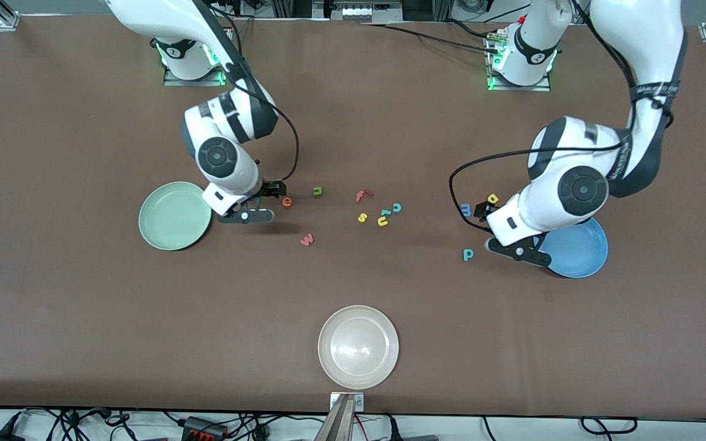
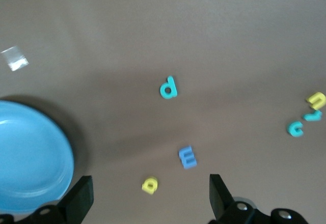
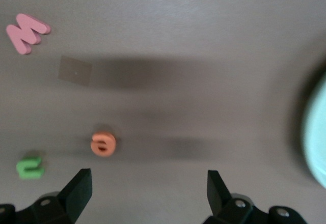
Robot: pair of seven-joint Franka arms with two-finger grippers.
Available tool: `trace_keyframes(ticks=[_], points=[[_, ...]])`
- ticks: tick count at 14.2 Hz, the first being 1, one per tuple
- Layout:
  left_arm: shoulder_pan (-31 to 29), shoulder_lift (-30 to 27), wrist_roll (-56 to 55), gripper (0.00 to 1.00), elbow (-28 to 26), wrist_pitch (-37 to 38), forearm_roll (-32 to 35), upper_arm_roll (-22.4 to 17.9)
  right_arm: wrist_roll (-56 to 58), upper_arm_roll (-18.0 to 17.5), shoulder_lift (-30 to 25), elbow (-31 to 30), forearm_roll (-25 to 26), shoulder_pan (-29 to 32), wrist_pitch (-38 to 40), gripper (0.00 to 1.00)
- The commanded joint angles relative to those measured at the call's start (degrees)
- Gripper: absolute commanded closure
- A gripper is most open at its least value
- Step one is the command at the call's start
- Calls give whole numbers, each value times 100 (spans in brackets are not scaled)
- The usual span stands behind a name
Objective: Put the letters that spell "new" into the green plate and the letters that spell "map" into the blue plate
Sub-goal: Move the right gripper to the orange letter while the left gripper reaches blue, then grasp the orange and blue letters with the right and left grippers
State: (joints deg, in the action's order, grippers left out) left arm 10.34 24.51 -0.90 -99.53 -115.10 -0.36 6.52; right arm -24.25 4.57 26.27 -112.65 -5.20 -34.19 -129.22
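**Ana:** While both plates sit bare, where do the letters lie?

**Ben:** All are on the brown table. The small orange foam e (image 1: pixel 287 201) lies just beside the right gripper (image 1: pixel 265 201), with the round pale mint-green plate (image 1: pixel 174 215) close by toward the right arm's end. The dark olive-green foam n (image 1: pixel 317 191) is a little farther from the camera than the e; the salmon-red foam w (image 1: pixel 307 239) lies nearer.

**Ana:** And the other end?

**Ben:** The left gripper (image 1: pixel 500 226) hangs beside the round bright blue plate (image 1: pixel 575 248). The blue foam m (image 1: pixel 466 210) and yellow foam a (image 1: pixel 493 198) are close to it; the teal foam p (image 1: pixel 468 254) lies nearer the camera.

**Ana:** Fingers?

**Ben:** Spread wide on both, holding nothing.

**Ana:** So the step in hand?

**Ben:** I'd judge each arm is lining up a first pick: the e, and the a or m. Centre the letter between the fingers before descending; the wrist views show them off-centre. Go right down to the table, since the foam is thin, and avoid the yellow s (image 1: pixel 362 217) and its neighbours.
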Motion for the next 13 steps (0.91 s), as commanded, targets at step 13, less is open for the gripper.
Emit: trace_keyframes(ticks=[13], points=[[442,106,-1667,14,-2712,-3194,-70,253,-871,-18,589,235,-552,-413,-657,34]])
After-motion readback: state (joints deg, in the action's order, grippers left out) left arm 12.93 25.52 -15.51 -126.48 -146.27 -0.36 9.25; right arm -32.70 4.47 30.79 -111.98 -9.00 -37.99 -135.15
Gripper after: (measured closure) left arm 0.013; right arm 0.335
